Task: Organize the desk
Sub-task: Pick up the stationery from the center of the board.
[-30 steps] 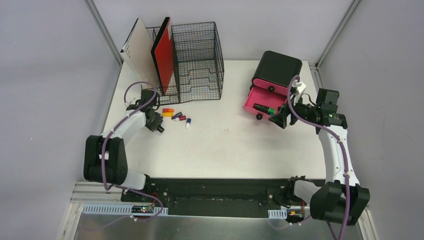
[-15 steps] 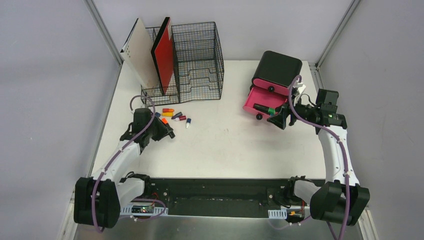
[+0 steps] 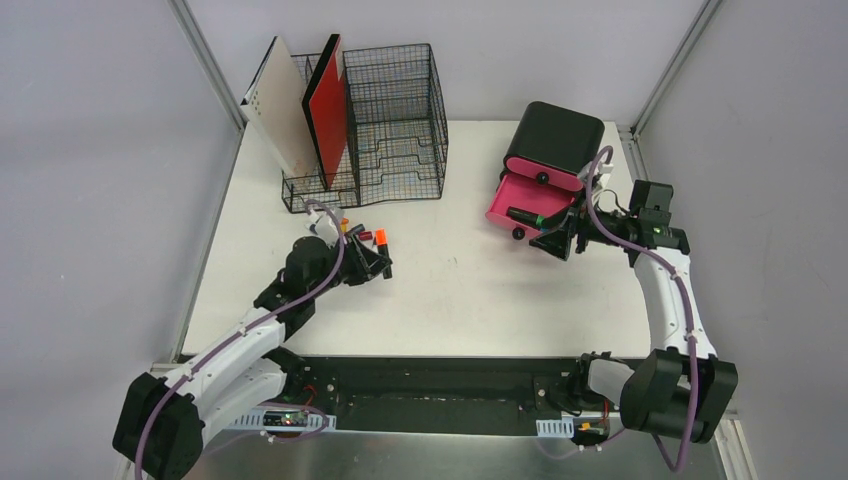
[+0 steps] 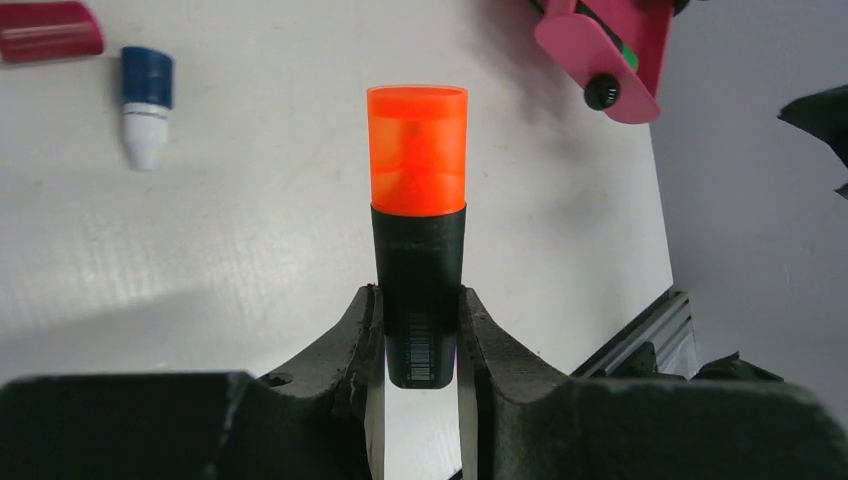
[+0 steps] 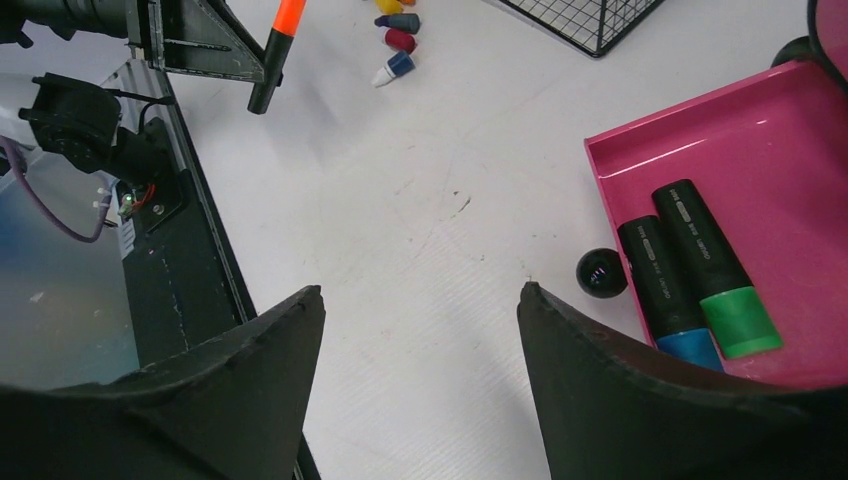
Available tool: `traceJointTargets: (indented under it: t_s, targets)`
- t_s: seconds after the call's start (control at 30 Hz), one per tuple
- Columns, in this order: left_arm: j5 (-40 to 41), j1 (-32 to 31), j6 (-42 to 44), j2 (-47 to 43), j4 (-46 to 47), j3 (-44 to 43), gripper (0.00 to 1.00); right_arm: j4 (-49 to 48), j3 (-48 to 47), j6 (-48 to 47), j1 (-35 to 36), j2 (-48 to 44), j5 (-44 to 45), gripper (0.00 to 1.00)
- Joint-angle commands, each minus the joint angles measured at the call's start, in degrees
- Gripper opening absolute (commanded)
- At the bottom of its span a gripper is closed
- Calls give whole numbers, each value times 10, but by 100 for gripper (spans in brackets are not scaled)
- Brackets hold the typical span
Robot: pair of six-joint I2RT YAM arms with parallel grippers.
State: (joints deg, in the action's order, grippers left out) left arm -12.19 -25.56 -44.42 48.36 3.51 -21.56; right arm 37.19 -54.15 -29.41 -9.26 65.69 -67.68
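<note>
Clamps with the left gripper (image 4: 420, 335) a black marker (image 4: 418, 280), squeezed on both sides of the barrel, its orange cap pointing away from the wrist. Hangs with it over the desk (image 4: 250, 220), the wide white tabletop spread under both arms, left of its middle. Shows further out on that surface a red cap (image 4: 45, 30) and a blue-and-white cap (image 4: 146, 105) near each other, with the wire-mesh organizer (image 3: 400, 100) behind. Holds the right gripper (image 5: 420, 310) with jaws wide apart, gripping nothing, near the open pink drawer (image 5: 640, 160). Finds in that drawer a green-capped marker (image 5: 715, 270) and a blue-capped marker (image 5: 665, 290) lying side by side, and a black knob (image 5: 601, 272) just beside them at the drawer's front.
</note>
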Motion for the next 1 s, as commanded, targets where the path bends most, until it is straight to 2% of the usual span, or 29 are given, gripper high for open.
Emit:
traceJointTargets:
  t_s: [0.0, 0.53, 0.77, 0.97]
  targets:
    - [38, -52, 18, -5, 98, 4, 0, -56, 11, 32, -4, 0, -64, 74]
    - [138, -204, 90, 71, 165, -58, 0, -123, 31, 102, 4, -13, -90, 74]
    - [178, -261, 111, 149, 215, -91, 0, -187, 47, 167, 4, -22, -107, 74]
    - [192, -312, 157, 239, 239, -152, 0, -215, 49, 202, 4, -21, -109, 74]
